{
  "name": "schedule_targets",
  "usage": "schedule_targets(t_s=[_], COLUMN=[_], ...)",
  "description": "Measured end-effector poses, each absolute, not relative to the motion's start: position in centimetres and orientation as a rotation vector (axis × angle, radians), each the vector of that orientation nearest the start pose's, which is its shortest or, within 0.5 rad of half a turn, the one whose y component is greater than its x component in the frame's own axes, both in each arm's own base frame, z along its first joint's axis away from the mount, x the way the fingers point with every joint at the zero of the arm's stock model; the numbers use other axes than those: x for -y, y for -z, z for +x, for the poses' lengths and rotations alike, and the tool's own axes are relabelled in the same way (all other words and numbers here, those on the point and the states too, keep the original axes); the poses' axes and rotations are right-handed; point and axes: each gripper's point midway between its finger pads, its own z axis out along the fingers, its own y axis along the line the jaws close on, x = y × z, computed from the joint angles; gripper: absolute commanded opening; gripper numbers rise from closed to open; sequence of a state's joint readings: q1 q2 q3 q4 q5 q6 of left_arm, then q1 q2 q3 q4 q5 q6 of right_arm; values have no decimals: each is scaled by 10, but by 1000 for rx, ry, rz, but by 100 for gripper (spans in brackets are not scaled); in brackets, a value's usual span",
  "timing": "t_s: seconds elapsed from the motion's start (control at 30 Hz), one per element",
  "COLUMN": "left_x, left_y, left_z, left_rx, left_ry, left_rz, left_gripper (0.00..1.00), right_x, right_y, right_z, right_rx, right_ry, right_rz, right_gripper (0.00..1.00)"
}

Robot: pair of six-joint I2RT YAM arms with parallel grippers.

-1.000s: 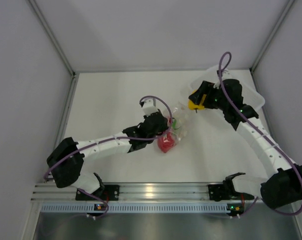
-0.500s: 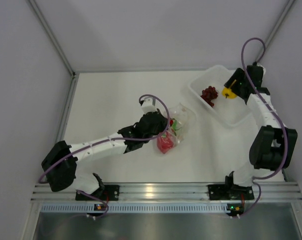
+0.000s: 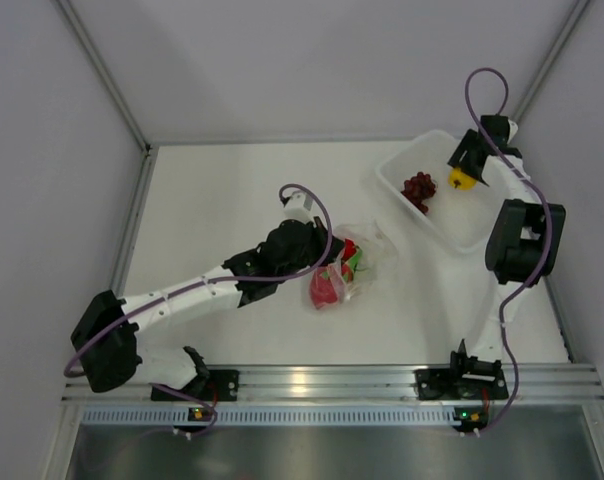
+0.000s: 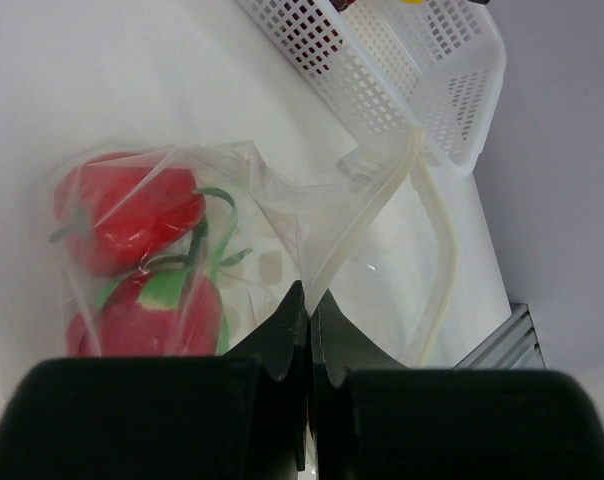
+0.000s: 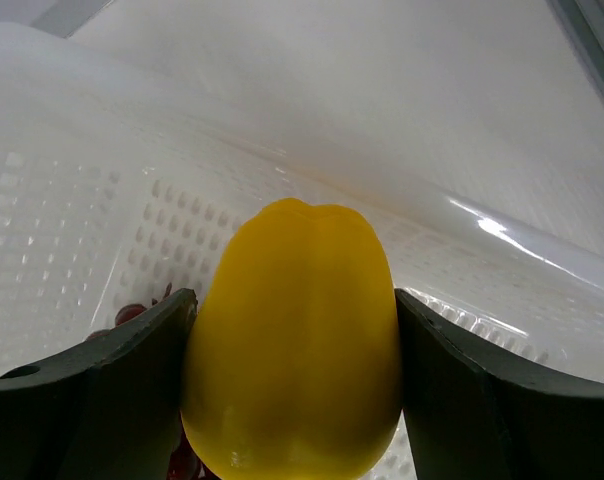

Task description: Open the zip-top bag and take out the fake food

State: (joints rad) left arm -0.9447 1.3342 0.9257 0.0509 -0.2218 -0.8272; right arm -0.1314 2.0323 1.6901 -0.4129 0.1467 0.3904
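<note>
Left jaws clamped on zip-top bag point(image 4: 312, 210) film, anchoring it so mouth gapes just ahead. Red pepper point(image 4: 132, 205) and leafy fruit point(image 4: 147, 320) inside bag, left of jaws. Right jaws grip yellow pepper point(image 5: 292, 345) above tray point(image 3: 447, 215), grape bunch point(image 3: 418, 188) lying in it below. Likely drop-off spot.

The top camera looks down from above and behind the arm bases point(image 3: 197, 385), far enough off to take in the whole table point(image 3: 232, 190). The left wrist camera sits close behind the left gripper point(image 4: 309, 312), looking along its jaws at the bag point(image 4: 312, 200) just ahead of them and the tray point(image 4: 452, 110) well beyond their tips; the right wrist camera looks along the right gripper point(image 5: 292, 298), so near that the yellow pepper point(image 5: 292, 400) between the jaws fills much of the frame. All three share the tray.
</note>
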Motion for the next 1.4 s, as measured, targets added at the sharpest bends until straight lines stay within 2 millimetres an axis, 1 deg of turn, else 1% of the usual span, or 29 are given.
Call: schedule_targets(t_s=[0.07, 0.13, 0.17, 0.2, 0.27, 0.33, 0.37, 0.43, 0.47, 0.63, 0.7, 0.77, 0.87, 0.97, 1.03, 1.1, 1.17, 1.23, 1.3, 1.33, 1.37, 1.4], left_x=[347, 348, 348, 349, 349, 349, 349, 350, 350, 352, 353, 353, 353, 353, 351, 349, 347, 345, 344, 344, 344, 344], left_y=[-214, -213, -213, -213, -213, -213, -213, -213, -213, -211, -211, -211, -216, -225, -231, -234, -236, -238, -241, -244, -247, -250], left_z=[259, 257, 257, 256, 256, 255, 255, 255, 254, 254, 255, 255, 258, 262, 265, 269, 271, 274, 276, 277, 278, 279], left_rx=[-2047, -2052, -2053, -2054, -2055, -2057, -2057, -2058, -2058, -2064, -2066, -2067, -2061, -2045, -2033, -2024, -2017, -2013, -2006, -2001, -1994, -1988], left_ry=[964, 971, 973, 975, 976, 978, 978, 979, 979, 982, 980, 978, 968, 961, 948, 932, 918, 905, 900, 899, 898, 897], left_rz=[-28, -19, -15, -11, -4, 4, 6, 11, 14, 22, 23, 22, 16, 3, -13, -31, -50, -66, -79, -85, -92, -101], left_gripper=[0, 0, 0, 0, 0, 0, 0, 0, 0, 0, 0, 0, 0, 0, 0, 0, 0, 0, 0, 0, 0, 0], right_x=[81, 78, 74, 70, 61, 55, 53, 51, 50, 49, 45, 34, 5, -31, -54, -71, -95, -125, -149, -159, -163, -166], right_y=[-120, -119, -121, -124, -130, -135, -136, -136, -135, -134, -139, -147, -170, -200, -218, -226, -229, -234, -243, -251, -257, -269], right_z=[544, 549, 552, 554, 558, 561, 562, 561, 561, 556, 552, 541, 511, 477, 454, 433, 408, 380, 351, 336, 326, 317], right_rx=[-2230, -2239, -2241, -2239, -2233, -2228, -2228, -2236, -2240, -2263, -2264, -2268, -2235, -2161, -2111, -2090, -2094, -2089, -2070, -2051, -2035, -1999], right_ry=[64, 81, 83, 83, 75, 67, 63, 59, 56, 57, 35, -39, -246, -510, -649, -718, -764, -803, -840, -863, -876, -890], right_rz=[656, 636, 625, 612, 586, 565, 558, 545, 540, 520, 511, 488, 453, 409, 381, 353, 301, 218, 135, 93, 69, 46], right_gripper=[55, 59, 67, 73, 79, 82, 85, 97, 99, 100, 99, 99, 98, 83, 79, 76, 71, 67, 64, 59, 57, 57])
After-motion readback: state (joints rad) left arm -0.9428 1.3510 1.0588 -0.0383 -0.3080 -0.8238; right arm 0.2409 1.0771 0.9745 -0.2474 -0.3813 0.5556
